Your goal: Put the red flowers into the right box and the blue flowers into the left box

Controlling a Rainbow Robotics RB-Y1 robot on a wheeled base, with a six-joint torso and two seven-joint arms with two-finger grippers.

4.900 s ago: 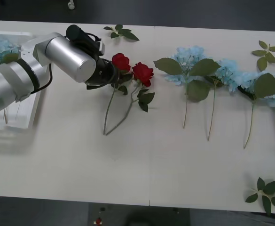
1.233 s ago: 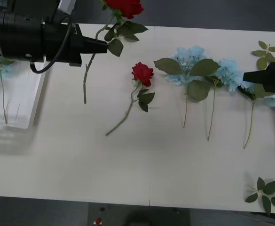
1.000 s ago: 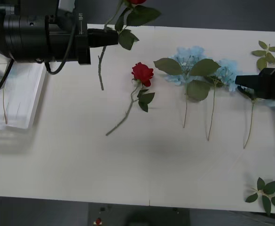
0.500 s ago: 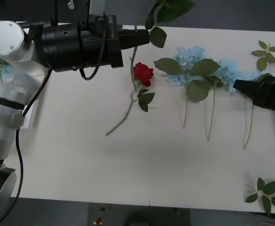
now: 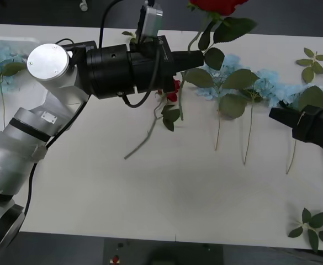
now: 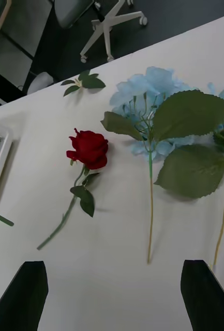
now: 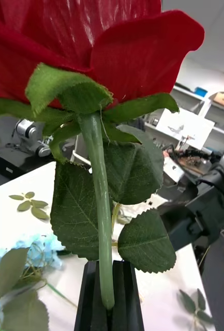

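Left claw (image 5: pixel 197 57) pinching a red rose (image 5: pixel 216 5) by its stem, high above the surface (image 5: pixel 150 187), right claw (image 6: pixel 114 289) open near blue flowers (image 6: pixel 148 103)

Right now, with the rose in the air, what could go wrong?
The left gripper pinches only the thin stem of the red rose, so it may twist or slip. Its dangling stem hangs over the red rose on the table and could snag it. The right gripper, open, waits close by; the arms could collide.

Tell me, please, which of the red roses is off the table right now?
The rose pinched by its stem in the left gripper, held up above the table. The other rose lies flat on the table.
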